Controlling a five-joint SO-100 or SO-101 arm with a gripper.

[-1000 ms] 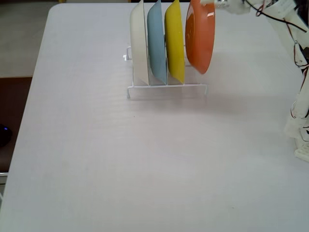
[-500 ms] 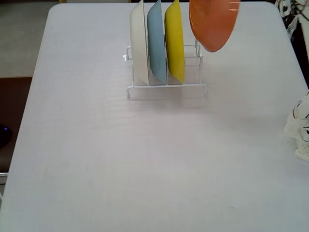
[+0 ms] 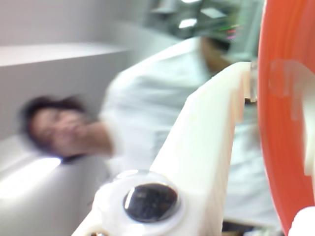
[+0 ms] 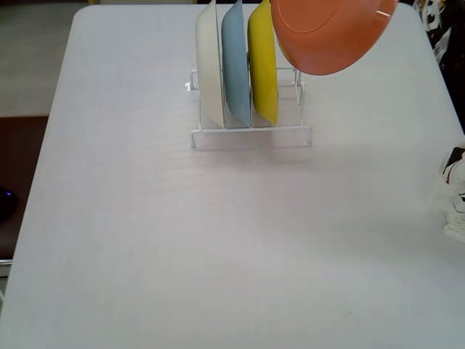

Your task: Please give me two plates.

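Note:
The orange plate [image 4: 330,33] hangs in the air above the right end of the white wire rack [image 4: 251,134], tilted so its underside faces the fixed view; its top is cut off by the frame edge. In the wrist view my gripper [image 3: 261,83] is shut on the orange plate's [image 3: 280,128] rim, with one white finger [image 3: 211,142] on the near side. The gripper itself is outside the fixed view. The yellow plate [image 4: 263,65] stands upright on edge in the rack.
A light blue plate [image 4: 236,65] and a cream plate [image 4: 209,65] stand in the rack left of the yellow one. The arm's base [image 4: 454,207] sits at the table's right edge. A blurred person [image 3: 74,128] shows behind the gripper.
The orange plate has risen out of the rack's right slot, moved up and right, and turned from edge-on to a flatter tilt. The other plates have not moved.

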